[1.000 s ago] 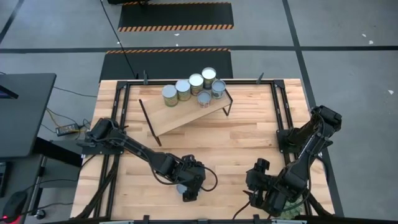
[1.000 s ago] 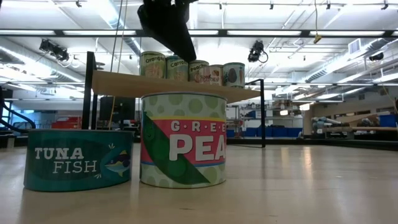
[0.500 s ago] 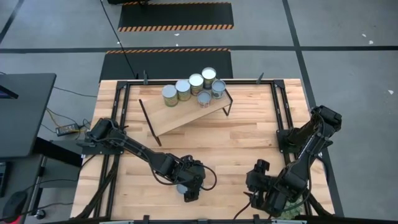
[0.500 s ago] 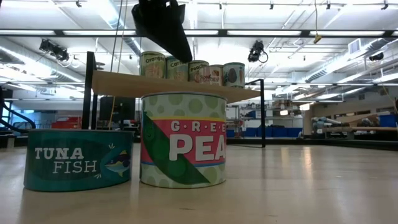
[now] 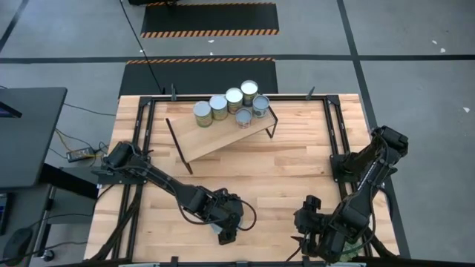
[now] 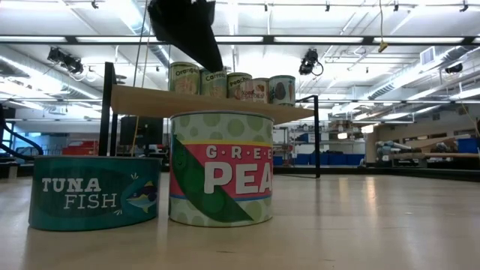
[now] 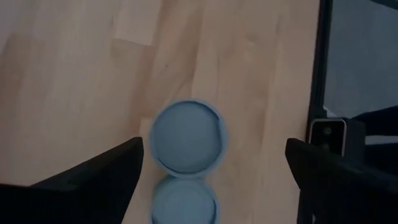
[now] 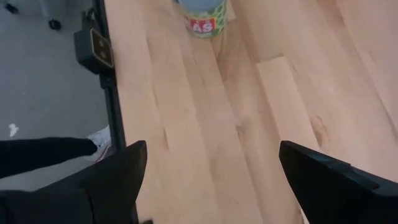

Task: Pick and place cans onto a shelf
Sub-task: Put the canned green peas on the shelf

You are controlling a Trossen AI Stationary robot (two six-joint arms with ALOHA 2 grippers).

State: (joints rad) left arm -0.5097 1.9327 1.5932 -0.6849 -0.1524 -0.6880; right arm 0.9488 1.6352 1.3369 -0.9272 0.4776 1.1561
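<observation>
Two cans stand upright on the table near its front edge: a low teal tuna can (image 6: pixel 95 191) and a taller green peas can (image 6: pixel 221 168). In the left wrist view both show blue-grey tops, one (image 7: pixel 188 135) beyond the other (image 7: pixel 185 205). My left gripper (image 7: pixel 214 180) hangs open above them, touching neither; it also shows in the high view (image 5: pixel 226 225). My right gripper (image 8: pixel 224 180) is open and empty near the front right (image 5: pixel 308 216); the peas can (image 8: pixel 202 15) is far ahead of it. Several cans (image 5: pixel 234 97) stand on the tilted wooden shelf (image 5: pixel 208 137).
The shelf's black legs (image 5: pixel 177 148) stand on the table's far half. Black rails (image 5: pixel 335 126) run along the table's sides. The table's near edge (image 8: pixel 112 93) and the floor lie beside my right gripper. Bare wood (image 5: pixel 282 170) lies between the shelf and the grippers.
My left gripper has gone a little toward the table's near edge, staying above the two cans and open. The cans have not moved.
</observation>
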